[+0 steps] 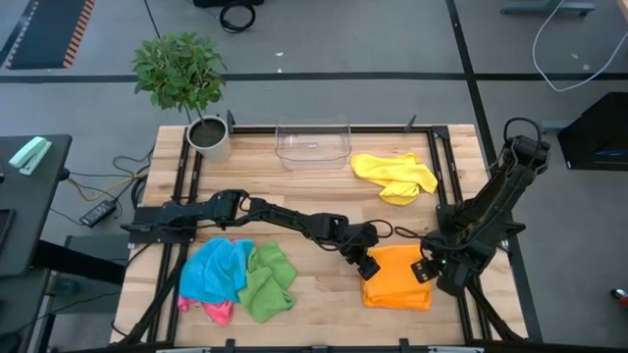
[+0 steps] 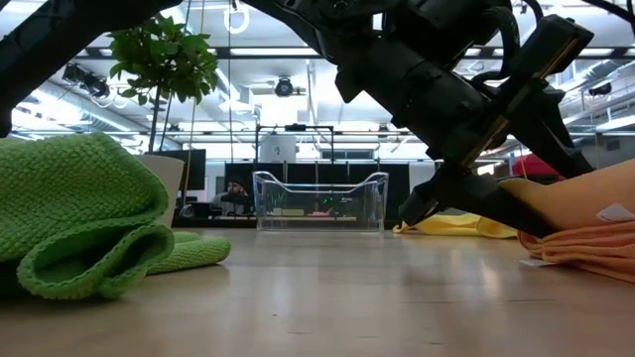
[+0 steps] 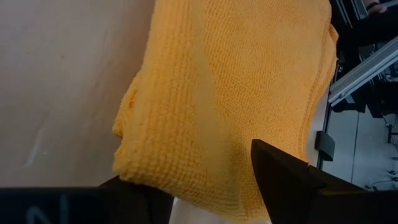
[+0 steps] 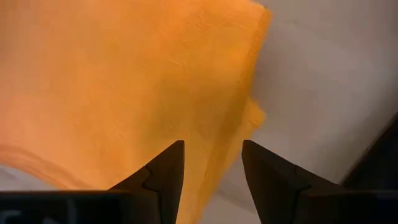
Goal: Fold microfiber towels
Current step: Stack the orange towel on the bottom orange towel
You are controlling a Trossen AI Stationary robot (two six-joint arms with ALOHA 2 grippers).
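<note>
High view: the wooden table (image 1: 314, 186) fills the middle of the frame, and both dark arms meet at the orange towel (image 1: 397, 279) at lower right. That towel already lies as a doubled, roughly squared pad, so I judge its fold under way or nearly finished. The left gripper (image 1: 365, 263) sits at its left edge, the right gripper (image 1: 428, 271) at its right edge. In each wrist view the fingers stand apart over orange cloth with nothing pinched between them, so both claws look open.

The rest is undone: a blue towel (image 1: 216, 270), a green towel (image 1: 268, 281) and a pink towel (image 1: 218, 312) lie heaped at lower left, and a crumpled yellow towel (image 1: 394, 175) sits at upper right beside the clear bin (image 1: 313, 142).
</note>
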